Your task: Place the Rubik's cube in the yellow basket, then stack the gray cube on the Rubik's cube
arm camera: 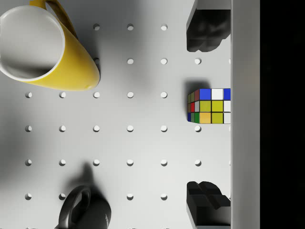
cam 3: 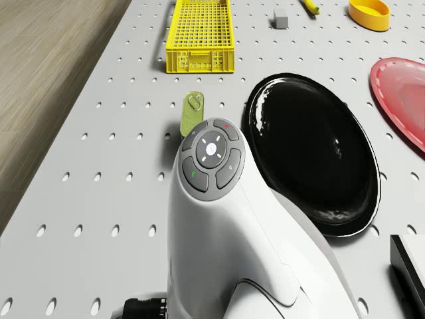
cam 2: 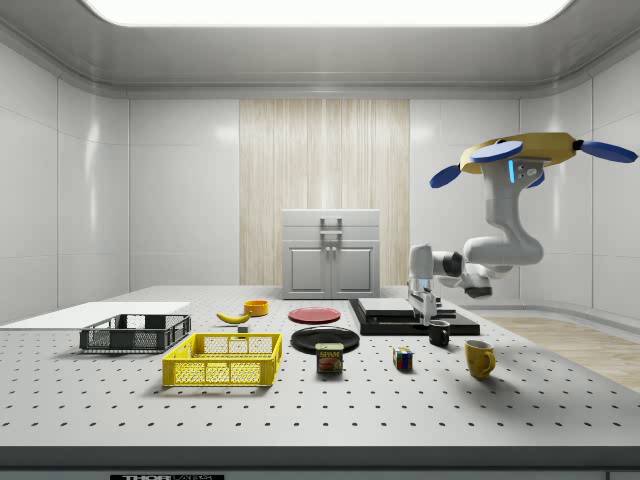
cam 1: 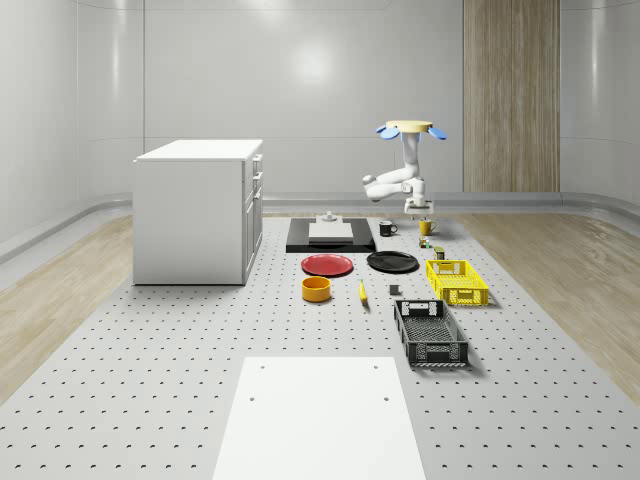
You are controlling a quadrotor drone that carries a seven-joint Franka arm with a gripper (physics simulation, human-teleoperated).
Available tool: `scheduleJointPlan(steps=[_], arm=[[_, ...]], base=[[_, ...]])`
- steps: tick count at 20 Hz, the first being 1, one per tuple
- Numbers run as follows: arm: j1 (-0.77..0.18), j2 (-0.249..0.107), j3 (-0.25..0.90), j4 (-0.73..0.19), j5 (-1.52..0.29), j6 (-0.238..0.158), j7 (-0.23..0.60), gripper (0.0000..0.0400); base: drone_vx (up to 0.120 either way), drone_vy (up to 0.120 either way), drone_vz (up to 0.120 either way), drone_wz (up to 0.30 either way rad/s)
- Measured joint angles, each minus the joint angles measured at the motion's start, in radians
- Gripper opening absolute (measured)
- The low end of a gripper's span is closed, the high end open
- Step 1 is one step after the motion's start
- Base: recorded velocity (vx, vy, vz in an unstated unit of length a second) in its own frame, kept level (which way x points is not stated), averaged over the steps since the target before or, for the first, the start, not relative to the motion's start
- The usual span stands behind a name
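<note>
We hovered with the drone (cam 2: 520,152) in the air above the far end of the perforated table (cam 1: 150,380), over the black mug (cam 2: 439,333) and the yellow mug (cam 2: 480,358), the arm bent down beneath us. Our gripper (cam 2: 428,318) hung well above the table surface, clear of everything, its jaws spread wide and holding nothing; in the wrist view the two dark fingertips (arm camera: 205,28) stood well apart with the Rubik's cube (arm camera: 209,106) lying on the table between them, off toward one edge of the view. That cube (cam 2: 403,358) sat on the table to one side of the black mug and the yellow mug, near a small tin can (cam 2: 329,357). The yellow basket (cam 2: 224,360) stood well apart from it, toward the side view's left, with a black basket (cam 2: 135,332) beyond. The gray cube (cam 3: 281,19) rested on the table near the yellow basket's far end, close to a banana (cam 3: 310,5). A black plate (cam 3: 312,159) lay beside a red plate (cam 3: 405,93), and an orange bowl (cam 1: 316,289) stood nearer the white cabinet (cam 1: 197,210).
</note>
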Motion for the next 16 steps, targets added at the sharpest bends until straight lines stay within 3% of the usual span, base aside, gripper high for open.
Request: scheduleJointPlan(steps=[7, 12, 16], arm=[[-0.01, -0.032, 0.009, 0.002, 0.016, 0.029, 0.009, 0.04], [-0.017, -0.054, 0.015, 0.004, 0.027, 0.049, 0.015, 0.04], [-0.019, -0.074, 0.004, 0.006, 0.022, 0.072, 0.017, 0.04]], base=[[0.12, 0.0, -0.12, 0.0], [0.008, 0.056, -0.12, 0.0], [0.0, 0.0, 0.0, 0.0]])
